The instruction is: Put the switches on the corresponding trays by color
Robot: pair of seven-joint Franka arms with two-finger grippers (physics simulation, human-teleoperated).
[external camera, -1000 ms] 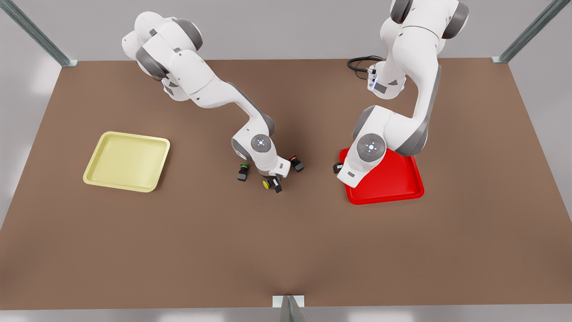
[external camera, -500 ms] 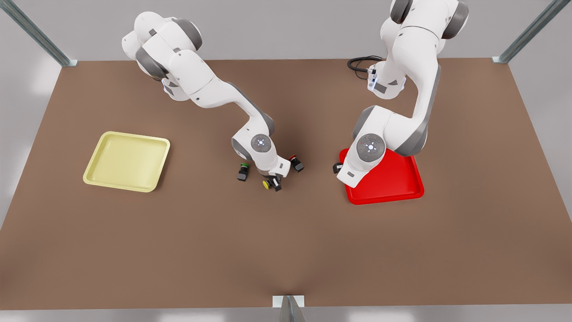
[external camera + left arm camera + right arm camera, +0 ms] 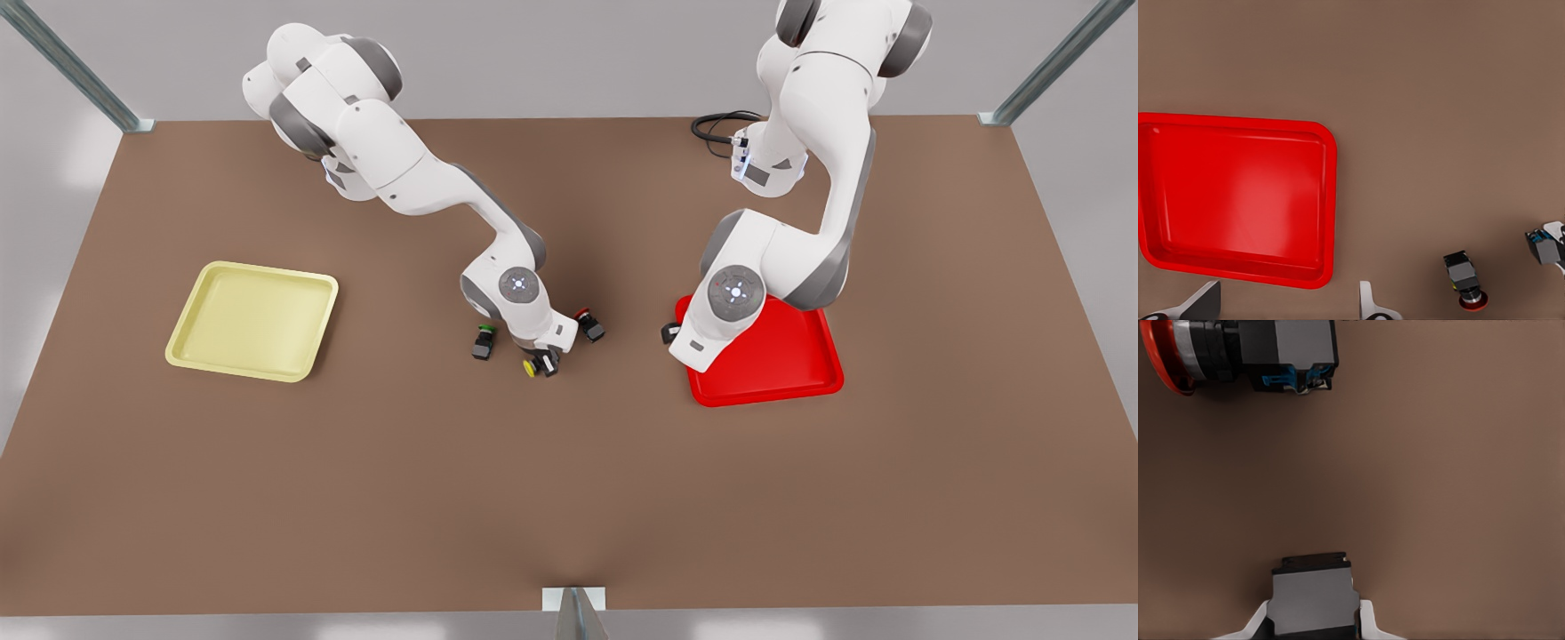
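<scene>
**Both trays bare, one switch in the claw's grip**

Neither switch has reached a tray, so nearly all of the sorting is still ahead. The yellow tray (image 3: pixel 252 320) lies toward the front view's left and the red tray (image 3: pixel 782 369) toward its right; no switch lies in the parts of them that can be seen, though an arm hides part of the red one.

The three switches sit in a loose cluster on the brown table (image 3: pixel 569 498), between the trays. The right gripper (image 3: pixel 544 357), on the arm at the front view's left, is down among them. Its wrist camera shows a grey-black block held tightly between the two white fingers (image 3: pixel 1365 623), so the claw looks closed on the body of the yellow switch (image 3: pixel 539 364), whose yellow cap pokes out beside the fingers in the front view. Whether it has left the table I cannot tell. From here it needs lifting and carrying across, well clear of the others, to the yellow tray.

The red switch (image 3: pixel 589 325) lies on its side on the table just beside that gripper, untouched, its cap and blocky body also plain in the right wrist view (image 3: pixel 1238 350). The green switch (image 3: pixel 483 341) lies on the other side of the gripper and belongs to neither tray.

The left gripper (image 3: pixel 1281 303) hangs by the left edge of the red tray, its fingers spread wide with nothing between them. It waits there, and the red switch is the job it is nearest to.
</scene>
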